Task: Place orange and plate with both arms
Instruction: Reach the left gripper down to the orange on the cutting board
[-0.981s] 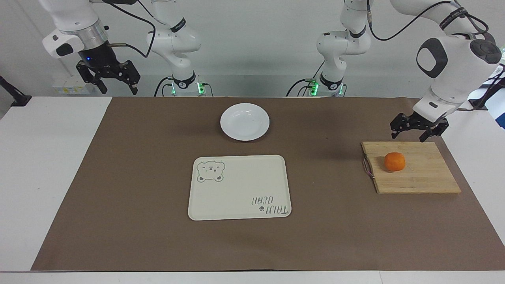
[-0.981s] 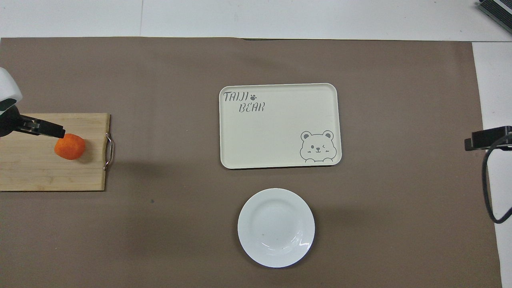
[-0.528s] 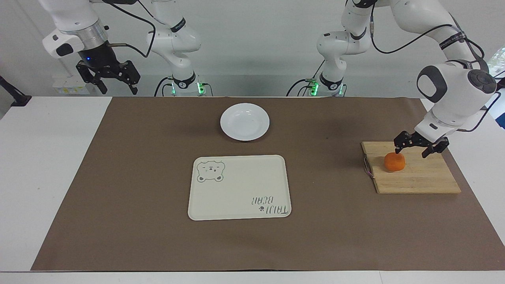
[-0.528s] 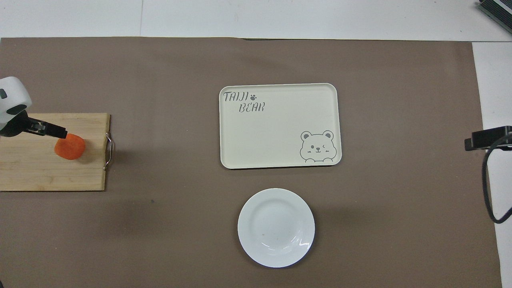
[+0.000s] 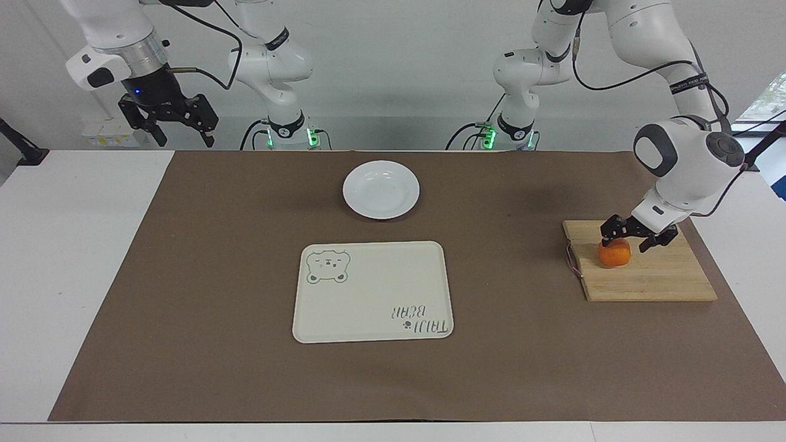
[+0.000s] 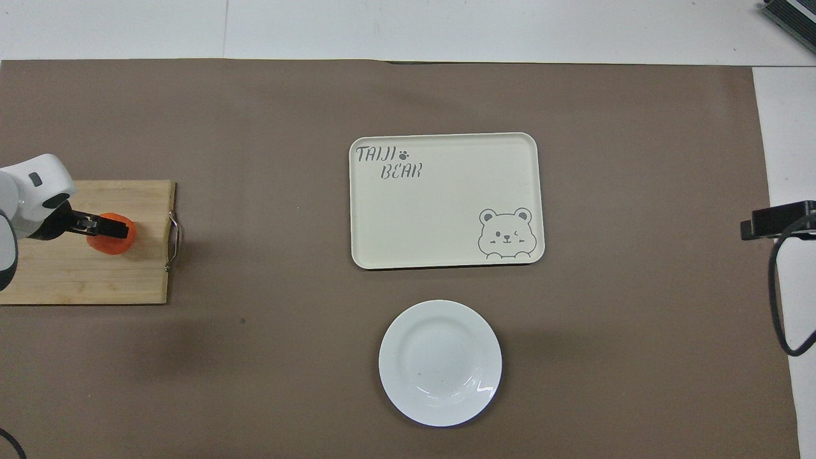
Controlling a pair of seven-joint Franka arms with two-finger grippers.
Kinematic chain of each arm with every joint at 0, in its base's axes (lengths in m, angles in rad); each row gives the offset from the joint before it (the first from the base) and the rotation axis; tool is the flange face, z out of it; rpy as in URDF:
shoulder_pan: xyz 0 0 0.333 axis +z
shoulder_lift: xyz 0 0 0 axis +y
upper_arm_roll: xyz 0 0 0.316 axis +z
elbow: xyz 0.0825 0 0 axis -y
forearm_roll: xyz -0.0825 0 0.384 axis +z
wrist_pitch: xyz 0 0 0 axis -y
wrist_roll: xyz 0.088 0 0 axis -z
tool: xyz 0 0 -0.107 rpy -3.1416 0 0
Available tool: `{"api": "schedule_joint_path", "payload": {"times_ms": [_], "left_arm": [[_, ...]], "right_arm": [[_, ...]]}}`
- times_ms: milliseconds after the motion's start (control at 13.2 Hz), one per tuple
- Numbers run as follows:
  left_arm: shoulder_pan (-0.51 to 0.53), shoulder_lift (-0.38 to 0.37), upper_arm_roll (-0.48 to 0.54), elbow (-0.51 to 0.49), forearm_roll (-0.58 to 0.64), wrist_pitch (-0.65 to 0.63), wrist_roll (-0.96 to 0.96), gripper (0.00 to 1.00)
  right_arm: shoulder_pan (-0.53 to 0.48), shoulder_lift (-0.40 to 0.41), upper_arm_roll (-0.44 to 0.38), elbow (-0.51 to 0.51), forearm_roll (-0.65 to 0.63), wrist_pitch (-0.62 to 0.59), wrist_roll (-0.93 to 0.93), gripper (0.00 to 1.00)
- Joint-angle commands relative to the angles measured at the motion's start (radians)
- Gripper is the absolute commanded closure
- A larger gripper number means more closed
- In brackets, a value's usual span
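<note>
The orange [image 5: 614,255] sits on a wooden cutting board [image 5: 663,276] at the left arm's end of the table. My left gripper [image 5: 627,239] is open and low over it, with its fingers down on either side of the orange's top. In the overhead view the gripper [image 6: 102,226] covers part of the orange [image 6: 116,243]. The white plate [image 5: 381,189] lies empty on the brown mat near the robots, also seen in the overhead view [image 6: 440,362]. My right gripper [image 5: 180,135] is open and waits high over the right arm's end of the table.
A cream rectangular tray with a bear drawing [image 5: 373,291] lies mid-table, farther from the robots than the plate; it also shows in the overhead view [image 6: 446,201]. The cutting board [image 6: 76,280] has a metal handle on its edge toward the tray. A brown mat covers the table.
My left gripper has come down onto the orange, and its fingers now straddle it. The right arm, plate and tray have not moved.
</note>
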Motion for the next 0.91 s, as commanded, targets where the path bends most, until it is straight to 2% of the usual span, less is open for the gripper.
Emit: {"api": "schedule_joint_path", "payload": {"times_ms": [0,151,226,302,604,830], "left_arm": [[0.008,0.014,-0.004,-0.056,-0.024,0.082,0.020,0.00],[0.002,0.029,-0.004,-0.060,-0.024,0.116,0.028,0.00],[0.003,0.029,-0.006,-0.062,-0.024,0.115,0.070,0.41],[0.005,0.029,-0.004,-0.063,-0.026,0.106,0.075,0.99],[0.010,0.022,-0.004,-0.011,-0.027,0.020,0.068,1.00],[-0.004,0.016,-0.008,0.134,-0.027,-0.153,0.025,1.00]], "right_arm": [[-0.011,0.004,0.011,0.011,-0.009,0.006,0.002,0.00],[-0.011,0.004,0.011,0.011,-0.008,0.006,0.002,0.00],[-0.011,0.004,0.011,0.011,-0.009,0.006,0.002,0.00],[-0.011,0.004,0.011,0.011,-0.009,0.006,0.002,0.00],[-0.011,0.004,0.011,0.011,-0.009,0.004,0.002,0.00],[-0.011,0.004,0.011,0.011,-0.009,0.006,0.002,0.00]]}}
